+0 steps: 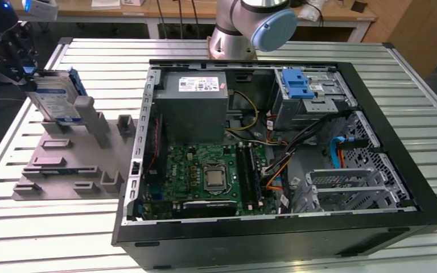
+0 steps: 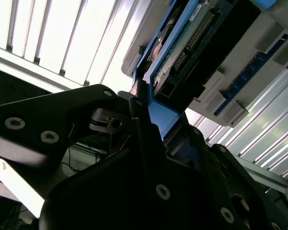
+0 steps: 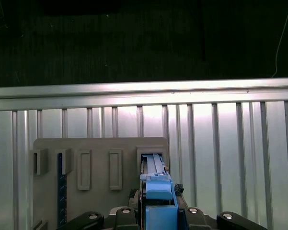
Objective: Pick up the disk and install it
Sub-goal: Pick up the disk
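Note:
The disk (image 1: 55, 98), a silver drive with a white-and-blue label in a blue bracket, stands on edge at the far end of the grey slotted holder (image 1: 66, 165), at the exterior view's left. My gripper (image 1: 25, 69) is at the disk's upper left edge, and its black fingers are shut on the blue bracket. In the second wrist view the gripper (image 2: 148, 108) clamps the bracket, with the disk's (image 2: 191, 38) connector side showing. In the first wrist view the bracketed disk (image 3: 158, 189) sits between the gripper's (image 3: 158, 213) fingers, over a slot in the holder (image 3: 100, 153).
The open computer case (image 1: 400, 170) lies at the exterior view's right of the holder. Inside it are a grey power-supply box (image 1: 196, 108), a motherboard (image 1: 203, 176), a blue latch (image 1: 302, 82) and a perforated metal drive cage (image 1: 355, 185). The arm's base (image 1: 241, 28) stands behind the case.

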`<state>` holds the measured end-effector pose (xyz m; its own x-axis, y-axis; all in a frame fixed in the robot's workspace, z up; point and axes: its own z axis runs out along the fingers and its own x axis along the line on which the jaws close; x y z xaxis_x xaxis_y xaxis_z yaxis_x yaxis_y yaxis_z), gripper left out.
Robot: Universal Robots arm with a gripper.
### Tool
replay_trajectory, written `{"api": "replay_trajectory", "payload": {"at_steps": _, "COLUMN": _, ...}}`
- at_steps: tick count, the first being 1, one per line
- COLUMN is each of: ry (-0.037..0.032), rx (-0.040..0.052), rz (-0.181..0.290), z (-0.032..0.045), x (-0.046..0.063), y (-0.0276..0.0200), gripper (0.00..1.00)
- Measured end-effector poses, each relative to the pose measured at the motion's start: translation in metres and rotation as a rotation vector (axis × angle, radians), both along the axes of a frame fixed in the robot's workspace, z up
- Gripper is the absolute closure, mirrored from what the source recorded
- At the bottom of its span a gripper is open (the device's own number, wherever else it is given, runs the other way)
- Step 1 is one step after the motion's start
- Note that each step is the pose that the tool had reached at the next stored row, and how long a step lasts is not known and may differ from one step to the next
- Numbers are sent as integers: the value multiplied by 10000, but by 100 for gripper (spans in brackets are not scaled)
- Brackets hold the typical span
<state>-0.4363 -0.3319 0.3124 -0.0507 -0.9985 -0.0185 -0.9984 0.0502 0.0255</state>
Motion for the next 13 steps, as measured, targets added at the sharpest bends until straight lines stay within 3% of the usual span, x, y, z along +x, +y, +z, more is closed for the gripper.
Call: {"api": "replay_trajectory", "payload": {"at_steps": 13, "ry": -1, "rx": 1, "rz": 0, "z": 40, "x": 0, "y": 2, "gripper": 64}}
